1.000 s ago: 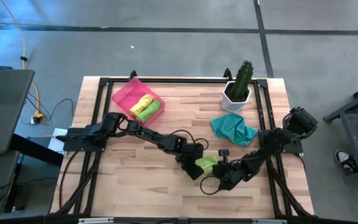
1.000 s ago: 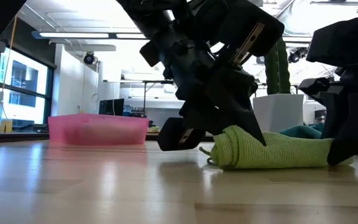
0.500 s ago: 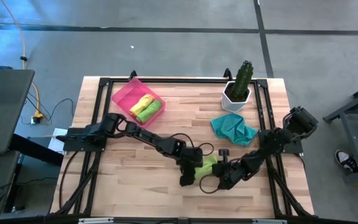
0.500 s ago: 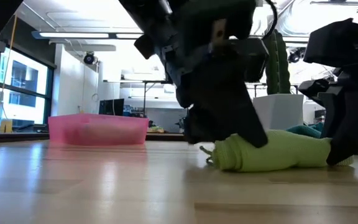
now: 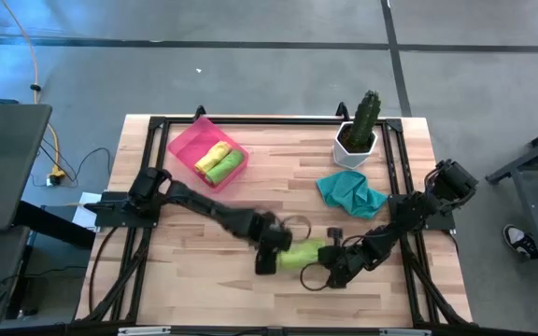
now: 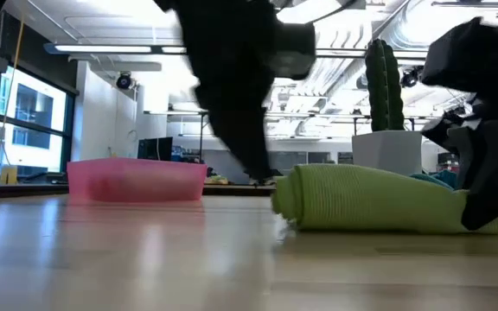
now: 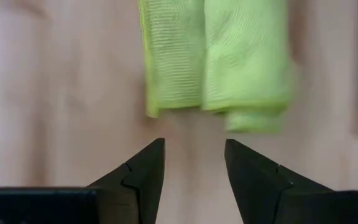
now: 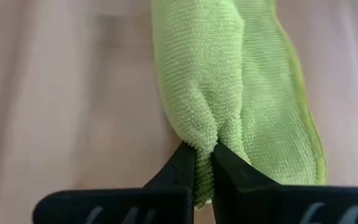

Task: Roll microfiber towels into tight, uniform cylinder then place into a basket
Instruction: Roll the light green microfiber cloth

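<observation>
High view: low and centre in the frame, the two dark arms meet over a partly rolled lime-green microfibre towel [image 5: 304, 253] lying on the pale wooden worktop [image 5: 204, 280]. The left hand [image 5: 267, 259] sits just beside the roll's left end, its fingers apart and empty; the right hand [image 5: 332, 265] is at the roll's other end. At upper left, the shallow pink plastic basket [image 5: 183, 146] already holds two rolls, one yellow [image 5: 212, 155] and one green [image 5: 226, 166]. A crumpled teal towel [image 5: 351, 194] lies at right, near the white pot with a cactus [image 5: 357, 140].

The rolling of this towel looks unfinished (judging by the flat flap beside the roll in the wrist views), so the step in hand is still the rolling. Next, the rest of the towel must be rolled up on the table before the roll is carried across to the basket; a pinch on one end alone may let it sag or loosen.

Only the right wrist view shows the right hand's fingers together, clamped on a fold at the roll's end. The left wrist view alone shows the open layers at the other end.
</observation>
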Action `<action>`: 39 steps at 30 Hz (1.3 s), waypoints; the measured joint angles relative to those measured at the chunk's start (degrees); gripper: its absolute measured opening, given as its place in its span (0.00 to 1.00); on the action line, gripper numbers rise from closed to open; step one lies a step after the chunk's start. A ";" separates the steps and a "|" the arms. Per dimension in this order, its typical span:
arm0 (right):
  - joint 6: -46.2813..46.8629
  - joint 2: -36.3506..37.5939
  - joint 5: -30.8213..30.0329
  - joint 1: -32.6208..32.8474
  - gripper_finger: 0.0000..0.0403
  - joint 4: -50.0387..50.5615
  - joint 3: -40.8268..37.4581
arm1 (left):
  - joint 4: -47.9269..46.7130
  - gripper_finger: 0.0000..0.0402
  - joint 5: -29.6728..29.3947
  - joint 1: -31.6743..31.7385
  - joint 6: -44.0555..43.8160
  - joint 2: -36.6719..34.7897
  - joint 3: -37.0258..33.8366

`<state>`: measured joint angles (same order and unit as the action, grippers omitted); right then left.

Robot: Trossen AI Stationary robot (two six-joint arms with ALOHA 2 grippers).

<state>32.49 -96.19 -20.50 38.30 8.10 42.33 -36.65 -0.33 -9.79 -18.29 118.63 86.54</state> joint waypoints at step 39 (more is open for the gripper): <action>9.09 -5.10 42.47 -15.33 0.00 -16.59 0.31 | 16.38 0.45 -13.33 -14.53 -10.08 3.20 0.04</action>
<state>41.58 -101.30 21.97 22.98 -8.48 42.63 -20.26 -13.66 -24.32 -28.37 121.83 86.58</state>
